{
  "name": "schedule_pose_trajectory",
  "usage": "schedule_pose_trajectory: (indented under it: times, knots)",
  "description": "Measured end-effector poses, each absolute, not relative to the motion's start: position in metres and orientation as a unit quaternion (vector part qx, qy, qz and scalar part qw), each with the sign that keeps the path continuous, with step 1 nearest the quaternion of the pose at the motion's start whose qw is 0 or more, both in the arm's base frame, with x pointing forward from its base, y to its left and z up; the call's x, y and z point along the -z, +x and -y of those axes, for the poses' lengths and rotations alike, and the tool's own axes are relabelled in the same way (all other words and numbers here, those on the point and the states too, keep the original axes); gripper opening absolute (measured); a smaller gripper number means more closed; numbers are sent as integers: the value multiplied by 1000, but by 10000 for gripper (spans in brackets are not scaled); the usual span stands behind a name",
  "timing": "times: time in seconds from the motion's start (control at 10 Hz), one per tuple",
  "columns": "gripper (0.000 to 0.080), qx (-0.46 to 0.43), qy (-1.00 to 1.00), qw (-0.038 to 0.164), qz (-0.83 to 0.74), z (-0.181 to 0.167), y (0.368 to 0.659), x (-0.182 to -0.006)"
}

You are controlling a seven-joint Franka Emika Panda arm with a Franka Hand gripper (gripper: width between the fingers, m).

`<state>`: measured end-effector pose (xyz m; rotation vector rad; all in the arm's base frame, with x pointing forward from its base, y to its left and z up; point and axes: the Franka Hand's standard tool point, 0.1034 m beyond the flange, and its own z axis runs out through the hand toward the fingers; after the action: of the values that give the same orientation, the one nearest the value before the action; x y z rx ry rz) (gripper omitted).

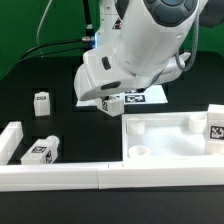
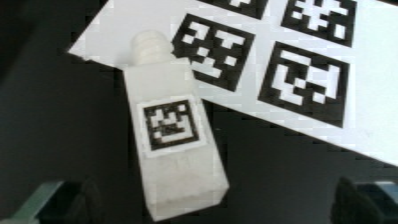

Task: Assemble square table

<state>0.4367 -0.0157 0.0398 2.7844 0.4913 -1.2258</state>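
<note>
A white table leg (image 2: 175, 135) with a black-and-white tag lies flat on the black table, its threaded end resting on a corner of the marker board (image 2: 267, 50). My gripper (image 2: 210, 208) hangs open above it, a dark fingertip (image 2: 43, 205) well clear on either side and nothing held. In the exterior view this leg (image 1: 110, 103) shows just under the arm's white hand. The square tabletop (image 1: 160, 146), rim up with round corner sockets, lies at the exterior view's right. Another leg (image 1: 213, 125) sits at its near right corner.
One leg (image 1: 42, 101) lies flat at the exterior view's left. Another leg (image 1: 40, 150) lies inside the corner of the long low white wall (image 1: 90, 176) that runs along the front. The arm hides most of the marker board (image 1: 140, 97).
</note>
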Motion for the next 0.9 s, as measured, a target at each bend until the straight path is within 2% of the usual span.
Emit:
schedule_pose_trajectory:
  times: [0.2, 0.3, 0.4, 0.5, 0.7, 0.9]
  knots:
    - [649, 401, 902, 41, -154, 21, 436, -40]
    - [649, 414, 894, 72, -153, 32, 432, -38]
    - [649, 438, 878, 116, -153, 35, 425, -39]
    - [649, 446, 874, 120, -148, 29, 414, -35]
    - [649, 443, 877, 118, -143, 34, 417, -36]
    - [649, 466, 865, 108, -148, 35, 427, -48]
